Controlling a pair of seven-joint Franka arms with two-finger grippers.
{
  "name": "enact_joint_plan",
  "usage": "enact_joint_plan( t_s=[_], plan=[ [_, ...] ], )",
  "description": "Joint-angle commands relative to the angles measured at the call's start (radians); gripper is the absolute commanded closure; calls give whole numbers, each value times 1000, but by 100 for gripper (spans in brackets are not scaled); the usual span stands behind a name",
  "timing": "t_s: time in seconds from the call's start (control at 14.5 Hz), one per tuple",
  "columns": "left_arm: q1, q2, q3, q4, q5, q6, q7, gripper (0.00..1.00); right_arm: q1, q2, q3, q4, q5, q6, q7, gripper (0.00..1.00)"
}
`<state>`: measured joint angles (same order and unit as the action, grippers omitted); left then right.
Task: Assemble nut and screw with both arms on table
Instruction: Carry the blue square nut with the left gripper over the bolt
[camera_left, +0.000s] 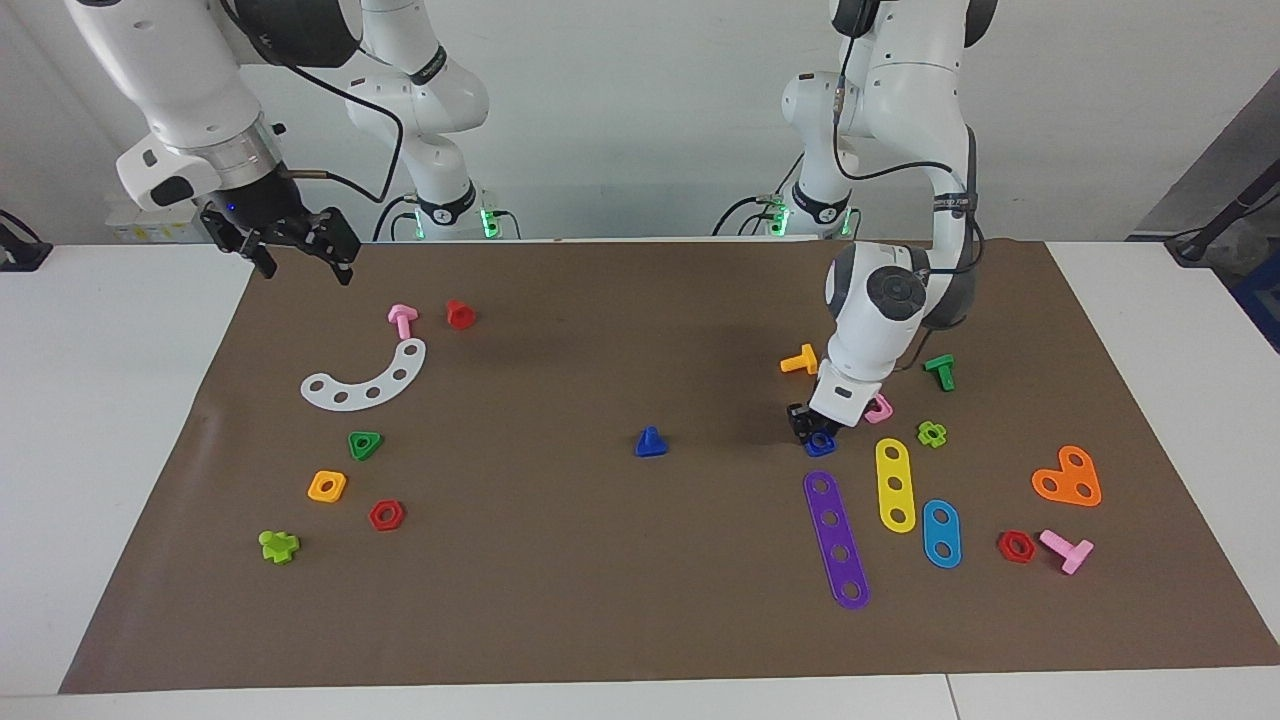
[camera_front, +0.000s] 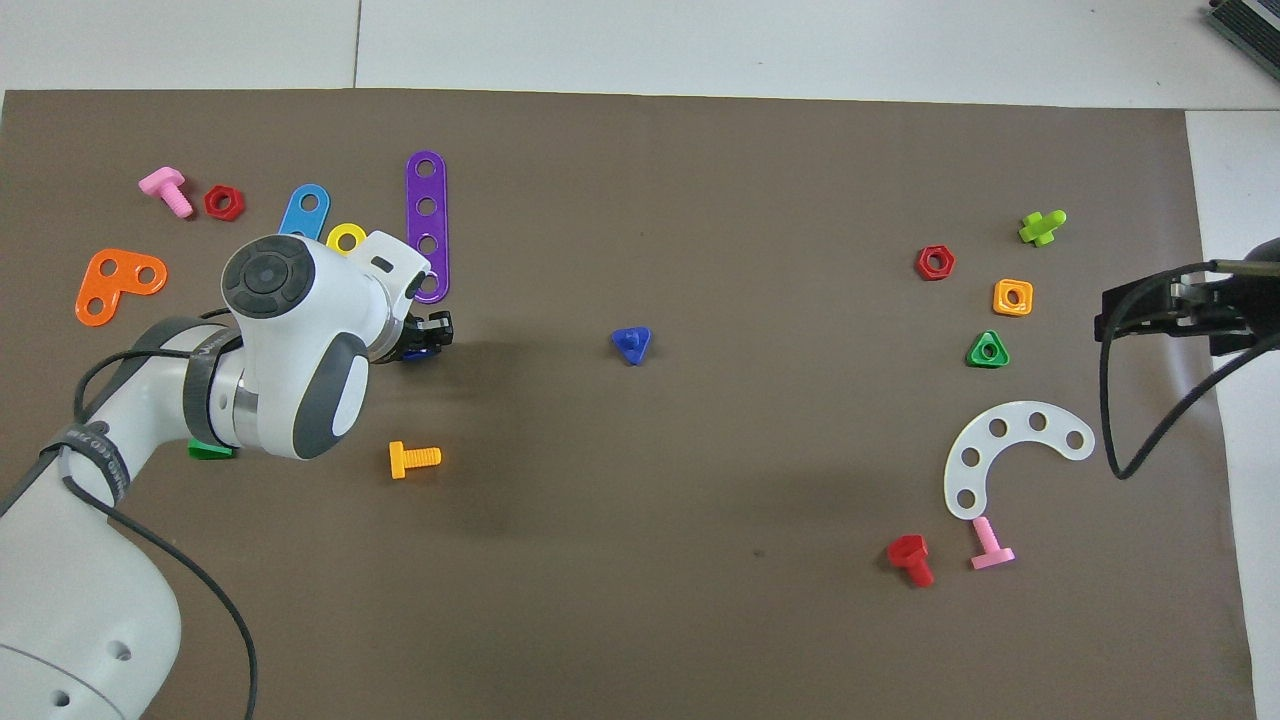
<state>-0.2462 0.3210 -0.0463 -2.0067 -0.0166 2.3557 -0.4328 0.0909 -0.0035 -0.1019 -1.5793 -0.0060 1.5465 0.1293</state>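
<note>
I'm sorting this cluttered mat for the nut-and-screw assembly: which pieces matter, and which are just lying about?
In the job:
- small dark-blue square plastic nut, gripped by the left gripper
- dark-blue plastic bolt with triangular head, mid-mat
- right gripper, open, waiting over the mat's edge

Lying about:
- purple four-hole strip
- yellow strip
- white curved plate
- orange bolt

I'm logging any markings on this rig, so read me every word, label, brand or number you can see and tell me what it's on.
Nothing can be read for certain.
Black band on the left arm: white lettering, too small to read.
Black bands on the arms' joints in the facing view, such as on the right arm: lettering, too small to read.
Toy parts and brown mat: no text.
</note>
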Motion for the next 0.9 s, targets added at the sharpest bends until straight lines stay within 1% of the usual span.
enact_joint_plan(
  t_s=[0.0,0.07,0.14,0.28,0.34,0.41,0.48,0.62,0.76,0.83],
  plan=[
    [-24,-7,17,-23,0,14,0,75,-10,-16,7,-14,4,-2,-10,0],
    [-24,-7,17,-21,1,16,3,84,-17,-16,7,-14,14,-3,-11,0],
    [-24,-7,17,-18,1,16,3,89,-17,-16,7,-13,18,0,-13,0],
    [-24,-5,17,-1,7,16,3,90,-7,-18,7,-14,18,-2,-17,0],
    [-24,-3,17,23,7,13,3,90,-3,-18,7,-16,20,-11,-19,0],
    [-31,16,16,69,7,-12,3,90,-3,-18,7,-16,18,-8,-19,0],
    [-56,27,17,127,7,-71,2,90,-5,-18,7,-16,18,-8,-19,0],
    [-100,44,19,195,6,-150,-4,90,-7,-18,7,-16,18,-8,-19,0],
    [-155,64,19,244,-6,-171,-35,90,-5,-18,7,-16,18,-8,-19,0],
    [-169,85,17,297,-6,-179,-50,90,-5,-18,7,-16,18,-8,-19,0]
  ],
)
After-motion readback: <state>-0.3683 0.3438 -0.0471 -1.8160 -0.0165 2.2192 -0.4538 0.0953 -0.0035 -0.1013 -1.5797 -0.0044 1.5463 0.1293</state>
